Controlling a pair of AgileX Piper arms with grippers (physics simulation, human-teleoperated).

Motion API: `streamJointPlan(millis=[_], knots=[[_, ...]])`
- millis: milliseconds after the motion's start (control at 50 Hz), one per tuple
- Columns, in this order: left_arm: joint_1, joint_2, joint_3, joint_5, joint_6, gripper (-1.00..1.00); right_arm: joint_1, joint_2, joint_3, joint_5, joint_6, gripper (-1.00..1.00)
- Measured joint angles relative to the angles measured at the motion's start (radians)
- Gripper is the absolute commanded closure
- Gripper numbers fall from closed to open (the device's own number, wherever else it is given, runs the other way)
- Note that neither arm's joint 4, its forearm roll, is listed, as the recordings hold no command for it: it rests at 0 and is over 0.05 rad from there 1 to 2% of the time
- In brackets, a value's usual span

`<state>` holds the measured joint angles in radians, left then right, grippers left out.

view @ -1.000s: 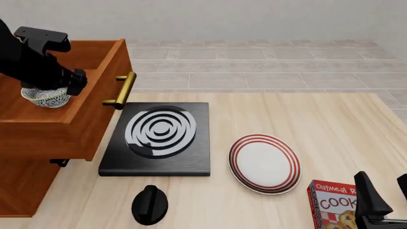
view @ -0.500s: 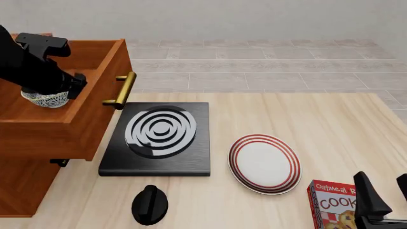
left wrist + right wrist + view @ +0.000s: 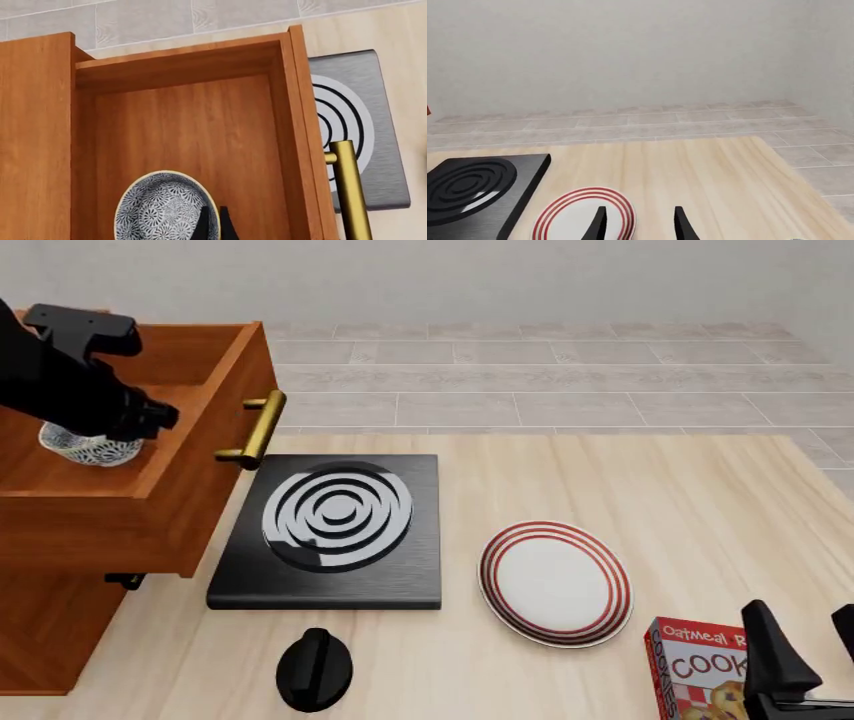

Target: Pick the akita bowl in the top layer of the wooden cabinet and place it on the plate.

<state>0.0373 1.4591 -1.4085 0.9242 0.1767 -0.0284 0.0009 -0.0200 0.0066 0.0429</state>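
Note:
The akita bowl (image 3: 83, 447), white with dark-blue speckles, sits inside the pulled-out top layer (image 3: 134, 510) of the wooden cabinet (image 3: 40, 630). My left gripper (image 3: 114, 425) reaches down into that drawer, mostly hidden behind its own arm. In the left wrist view the left gripper (image 3: 215, 227) is shut on the rim of the bowl (image 3: 157, 210). The plate (image 3: 554, 582), white with red rings, lies on the table right of centre with nothing on it. My right gripper (image 3: 801, 670) hangs open at the front right, its fingers pointing toward the back.
A black square stove (image 3: 334, 530) with white rings lies between cabinet and plate. The drawer's brass handle (image 3: 254, 430) juts out over the stove's left edge. A black knob-like object (image 3: 315, 668) stands near the front edge. A cookie box (image 3: 694, 680) stands beside the right gripper.
The left arm has shifted slightly left and back inside the drawer, taking the bowl with it. The right arm has not moved.

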Motion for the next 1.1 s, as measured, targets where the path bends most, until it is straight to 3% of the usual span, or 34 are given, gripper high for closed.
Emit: streamJointPlan(millis=[1100], knots=[[-0.018,0.002,-0.114,0.046,0.016,1.00,-0.004,0.002,-0.002,-0.007,0.005,-1.00]])
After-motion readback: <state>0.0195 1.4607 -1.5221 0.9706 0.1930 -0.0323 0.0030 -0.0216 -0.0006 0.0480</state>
